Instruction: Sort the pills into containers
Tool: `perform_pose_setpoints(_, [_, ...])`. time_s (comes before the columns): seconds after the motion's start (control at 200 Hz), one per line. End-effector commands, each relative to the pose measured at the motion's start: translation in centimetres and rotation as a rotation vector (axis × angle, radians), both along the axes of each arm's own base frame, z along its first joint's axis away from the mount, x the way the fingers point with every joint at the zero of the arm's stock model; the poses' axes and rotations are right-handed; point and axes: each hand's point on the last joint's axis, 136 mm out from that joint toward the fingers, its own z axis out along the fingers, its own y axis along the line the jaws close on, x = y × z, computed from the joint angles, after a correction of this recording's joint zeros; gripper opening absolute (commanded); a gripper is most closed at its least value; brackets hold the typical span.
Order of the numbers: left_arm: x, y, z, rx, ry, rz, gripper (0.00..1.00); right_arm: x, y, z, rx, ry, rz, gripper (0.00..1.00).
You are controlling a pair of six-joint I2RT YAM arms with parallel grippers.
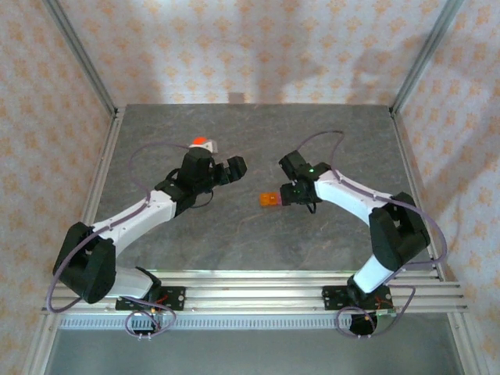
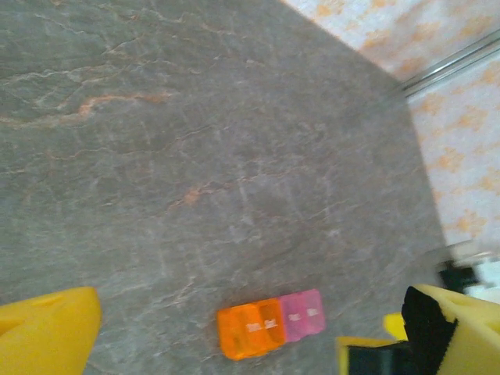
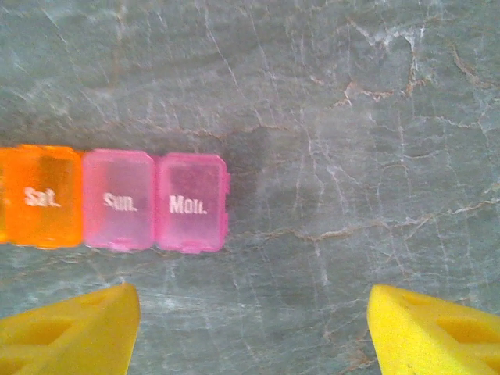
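Note:
The containers form one short strip lying flat on the grey table: an orange compartment (image 3: 43, 195) marked "Sat." joined to pink ones (image 3: 192, 202) marked "Sun." and "Mon.", lids down. From above the strip (image 1: 270, 200) sits mid-table. My right gripper (image 3: 254, 328) hovers just beside the pink end, open, with bare table between its yellow fingertips (image 3: 433, 328). My left gripper (image 1: 234, 166) is open wide and faces the strip from the left; in the left wrist view the orange compartment (image 2: 250, 330) and pink compartment (image 2: 302, 315) lie between its yellow fingers (image 2: 47, 332). The pills are hidden.
An orange-red bottle (image 1: 201, 143) with a white part stands just behind my left wrist. Metal frame posts (image 1: 101, 86) and patterned walls bound the table on three sides. A rail (image 1: 258, 285) runs along the near edge.

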Motion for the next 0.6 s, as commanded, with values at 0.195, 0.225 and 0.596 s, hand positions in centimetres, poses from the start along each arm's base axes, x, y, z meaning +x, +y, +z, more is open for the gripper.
perform_pose_setpoints(0.195, [-1.2, 0.4, -2.2, 0.416, 0.026, -0.143, 1.0, 2.9, 0.8, -0.3, 0.238, 0.027, -0.129, 0.77])
perform_pose_setpoints(0.225, [-1.2, 0.2, -2.4, 0.441, 0.029, -0.157, 1.0, 3.1, 0.9, -0.5, 0.246, 0.029, -0.132, 0.77])
perform_pose_setpoints(0.596, [-2.2, -3.2, -5.4, 0.696, 0.057, -0.378, 1.0, 3.2, 0.5, -3.4, 0.27, 0.082, -0.174, 0.76])
